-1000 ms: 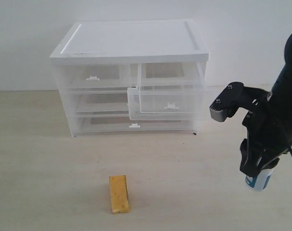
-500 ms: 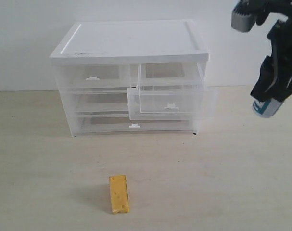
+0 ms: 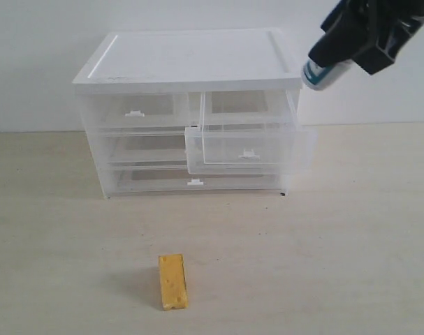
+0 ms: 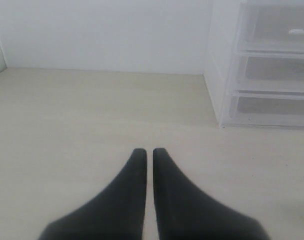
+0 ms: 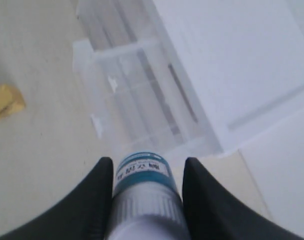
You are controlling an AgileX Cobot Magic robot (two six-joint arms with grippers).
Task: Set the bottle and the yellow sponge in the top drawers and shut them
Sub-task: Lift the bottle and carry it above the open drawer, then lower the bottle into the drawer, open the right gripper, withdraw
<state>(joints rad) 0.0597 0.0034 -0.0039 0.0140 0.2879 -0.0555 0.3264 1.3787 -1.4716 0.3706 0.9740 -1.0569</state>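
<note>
Bottle (image 3: 322,74) outside open top drawer (image 3: 248,137)

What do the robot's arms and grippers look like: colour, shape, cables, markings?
The left gripper has two smooth black fingers, broad at the base and tapering to narrow rounded tips. The right gripper has similar fingers, glossy black with curved inner edges. In the exterior view, the end of the right arm is black and angular. No cables or markings show.

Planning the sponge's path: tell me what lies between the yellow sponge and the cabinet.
Nothing: the exterior view shows bare table between the yellow sponge and the cabinet.
</note>
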